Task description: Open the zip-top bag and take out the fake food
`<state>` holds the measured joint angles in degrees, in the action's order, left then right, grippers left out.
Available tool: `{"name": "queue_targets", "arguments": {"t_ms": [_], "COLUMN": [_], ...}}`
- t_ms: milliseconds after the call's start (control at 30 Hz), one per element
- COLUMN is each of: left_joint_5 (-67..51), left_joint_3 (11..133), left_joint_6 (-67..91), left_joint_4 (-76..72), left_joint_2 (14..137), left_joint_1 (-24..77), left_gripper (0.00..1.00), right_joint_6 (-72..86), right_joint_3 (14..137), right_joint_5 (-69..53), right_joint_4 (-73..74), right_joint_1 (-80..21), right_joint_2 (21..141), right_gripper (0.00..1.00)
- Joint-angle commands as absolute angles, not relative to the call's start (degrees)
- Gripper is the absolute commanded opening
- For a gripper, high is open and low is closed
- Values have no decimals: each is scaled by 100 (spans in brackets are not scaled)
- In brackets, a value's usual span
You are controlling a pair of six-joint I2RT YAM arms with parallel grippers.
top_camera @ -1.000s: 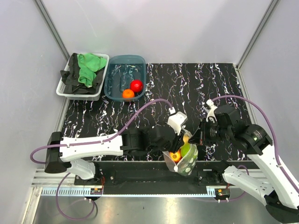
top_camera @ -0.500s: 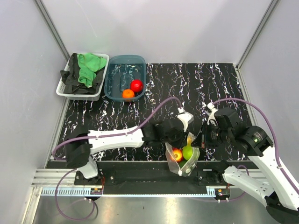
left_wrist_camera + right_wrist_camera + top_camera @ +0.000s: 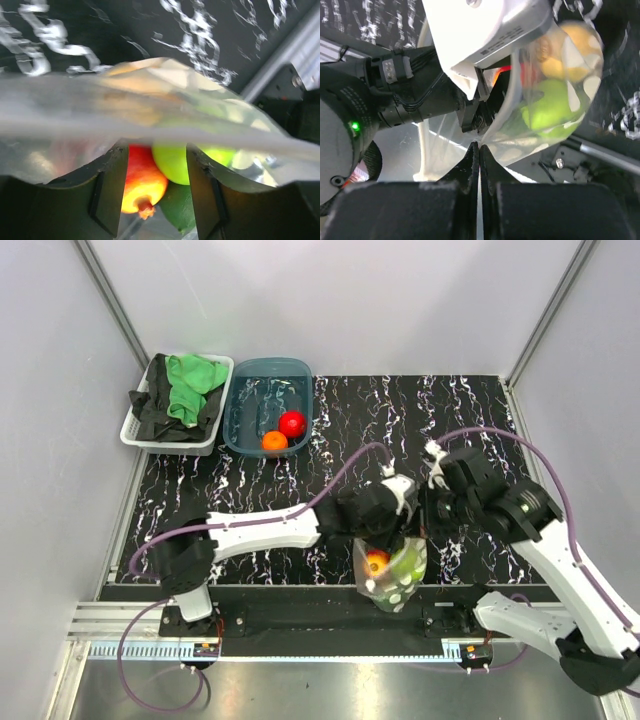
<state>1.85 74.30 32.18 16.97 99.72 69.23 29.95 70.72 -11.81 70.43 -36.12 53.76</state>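
The zip-top bag [image 3: 392, 578] hangs at the table's near edge, held up by its top. My right gripper [image 3: 425, 523] is shut on the bag's rim film [image 3: 495, 135]. My left gripper [image 3: 385, 532] is open at the bag's mouth, pointing down into it. In the left wrist view its fingers [image 3: 107, 192] flank a peach-red fruit [image 3: 142, 177], a lime green fruit [image 3: 172, 162] and a dark green fruit [image 3: 177, 210]. None is gripped. In the right wrist view, lime green [image 3: 547, 112] and yellow [image 3: 572, 45] fruits show through the film. A red fruit [image 3: 292, 423] and an orange fruit [image 3: 274, 441] lie in the teal tub [image 3: 250, 375].
A white basket [image 3: 131, 428] with green and black cloths stands at the back left beside the tub. The left arm lies across the table's front. A metal rail [image 3: 300, 625] runs below the near edge, under the bag.
My left gripper has moved down at the bag's mouth. My right gripper has barely moved with the rim. The bag now hangs more upright.
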Motion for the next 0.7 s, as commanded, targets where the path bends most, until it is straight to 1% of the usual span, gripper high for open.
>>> {"name": "queue_targets", "arguments": {"t_ms": [0, 33, 133, 233, 300, 367, 400, 467, 600, 667], "left_joint_5": [677, 677, 668, 721, 677, 563, 519, 448, 387, 352], "left_joint_3": [7137, 7024, 6839, 6759, 6741, 6741, 6741, 6811, 6926, 6970], "left_joint_6": [3270, 3252, 3199, 3094, 3032, 3023, 3023, 3058, 3260, 3313], "left_joint_4": [1600, 1608, 1670, 1793, 1819, 1793, 1749, 1714, 1784, 1776], "left_joint_2": [8940, 8825, 8421, 8297, 8341, 8411, 8524, 8674, 9026, 9158], "left_joint_1": [6487, 6434, 6249, 6135, 6056, 6021, 5986, 5977, 5889, 5871], "left_gripper": [53, 53, 58, 60, 61, 61, 61, 61, 52, 52], "right_joint_6": [2523, 2479, 2347, 2172, 2127, 2179, 2197, 2337, 2391, 2399], "right_joint_3": [7926, 8180, 8655, 8780, 8562, 8298, 7975, 7692, 7392, 7365], "right_joint_5": [-1546, -1764, -2117, -1987, -1951, -2161, -2293, -2662, -3067, -3111], "right_joint_4": [6303, 6232, 6082, 6012, 5907, 5784, 5618, 5485, 5405, 5414], "right_joint_1": [-3639, -3639, -3639, -3639, -3560, -3428, -3323, -2981, -2532, -2452], "right_joint_2": [6028, 6290, 6758, 6952, 6935, 6900, 6830, 6768, 6680, 6671], "right_gripper": [0, 0, 0, 0, 0, 0, 0, 0, 0, 0]}}
